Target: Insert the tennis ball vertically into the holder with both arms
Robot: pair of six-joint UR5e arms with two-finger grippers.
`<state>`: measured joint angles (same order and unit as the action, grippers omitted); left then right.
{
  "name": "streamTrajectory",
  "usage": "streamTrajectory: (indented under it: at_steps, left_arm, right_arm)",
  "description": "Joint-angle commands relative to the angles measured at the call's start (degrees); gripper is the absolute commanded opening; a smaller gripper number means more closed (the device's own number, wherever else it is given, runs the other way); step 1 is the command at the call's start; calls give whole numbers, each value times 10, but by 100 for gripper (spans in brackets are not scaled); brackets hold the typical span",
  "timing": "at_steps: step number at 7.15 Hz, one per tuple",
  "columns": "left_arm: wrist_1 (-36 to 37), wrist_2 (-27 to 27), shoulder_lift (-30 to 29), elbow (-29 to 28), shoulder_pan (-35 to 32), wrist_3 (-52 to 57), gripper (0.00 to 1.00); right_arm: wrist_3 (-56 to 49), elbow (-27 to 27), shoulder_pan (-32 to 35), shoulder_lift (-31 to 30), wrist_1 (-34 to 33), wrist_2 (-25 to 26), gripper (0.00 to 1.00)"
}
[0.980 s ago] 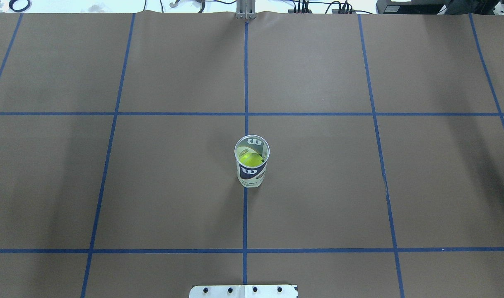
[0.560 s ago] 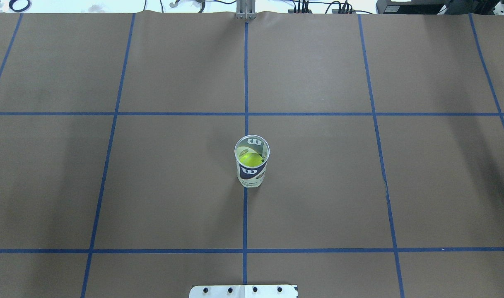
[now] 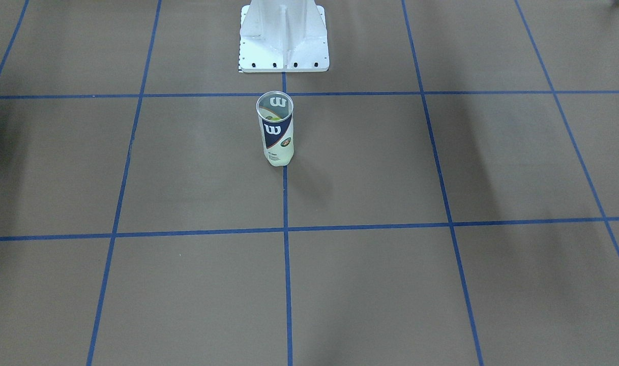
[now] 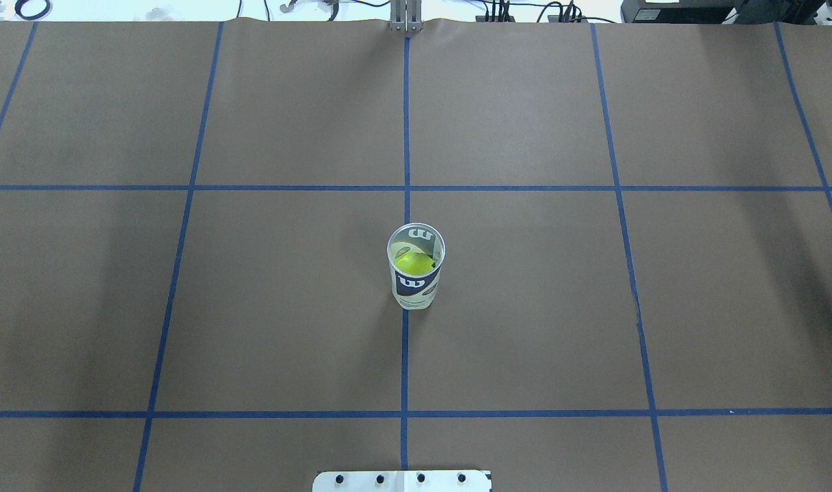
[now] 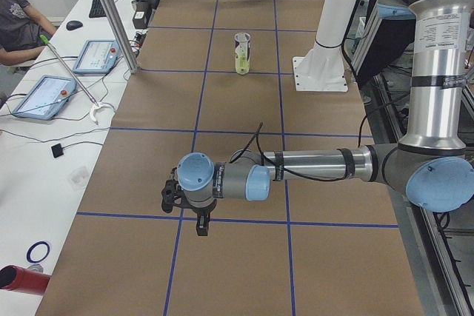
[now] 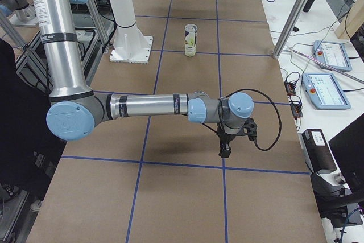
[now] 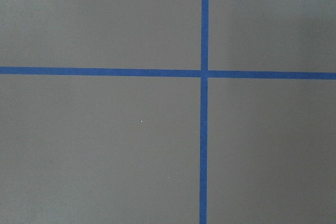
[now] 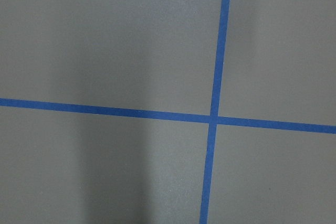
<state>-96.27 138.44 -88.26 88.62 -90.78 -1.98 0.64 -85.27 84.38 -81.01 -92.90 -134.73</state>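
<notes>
The holder (image 4: 416, 281), a white and navy can with a "W" logo, stands upright at the table's middle, on a blue tape line. The yellow-green tennis ball (image 4: 413, 262) lies inside it, seen through the open top. The holder also shows in the front view (image 3: 276, 133) and both side views (image 5: 242, 53) (image 6: 191, 40). The left gripper (image 5: 201, 225) hangs low over the table end, far from the holder, in the left side view only. The right gripper (image 6: 225, 151) hangs over the opposite end. I cannot tell whether either is open or shut. Both wrist views hold only brown table and blue tape.
The white pedestal base (image 3: 284, 46) stands just behind the holder on the robot's side. A side bench carries tablets (image 5: 44, 95) and cables, with a person (image 5: 18, 24) seated there. Another bench holds tablets (image 6: 326, 90). A red cylinder (image 5: 18, 277) lies near the left table end.
</notes>
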Motion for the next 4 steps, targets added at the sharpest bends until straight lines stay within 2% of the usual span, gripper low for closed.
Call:
streamTrajectory:
  at_steps: [1,4]
  left_arm:
    - [0,1,-2,3,1,0,100]
    - [1,0,-10,2,1,0,100]
  right_arm:
    - [2,-1,0,0,0,-2,100]
    - [5,-6,0,-7,0,-5,100]
